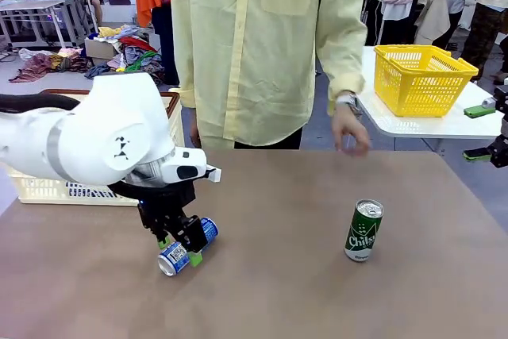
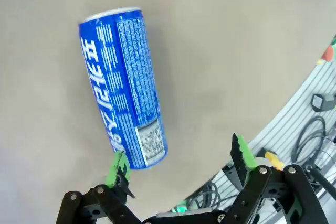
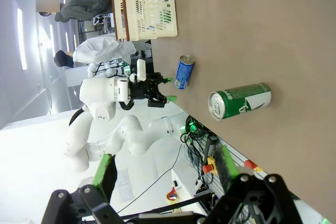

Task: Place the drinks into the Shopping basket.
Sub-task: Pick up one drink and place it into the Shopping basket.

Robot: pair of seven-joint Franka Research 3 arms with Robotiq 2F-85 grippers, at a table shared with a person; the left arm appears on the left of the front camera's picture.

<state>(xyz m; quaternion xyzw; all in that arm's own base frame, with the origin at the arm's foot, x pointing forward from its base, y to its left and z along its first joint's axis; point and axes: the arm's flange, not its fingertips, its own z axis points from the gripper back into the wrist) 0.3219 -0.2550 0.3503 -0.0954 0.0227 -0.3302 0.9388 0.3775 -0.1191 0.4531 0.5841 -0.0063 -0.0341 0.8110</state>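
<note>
Now, your left gripper (image 2: 180,156) hung wide open over the blue can (image 2: 123,85) lying on the table (image 1: 317,299), seemingly off-centre, so closing could have sent it rolling away.

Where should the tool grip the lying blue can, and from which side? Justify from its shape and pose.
Probably mid-body of the blue can, from above, the open left tool closing across its round sides: it lies on its side on the table, and end to end it looks too long.
</note>
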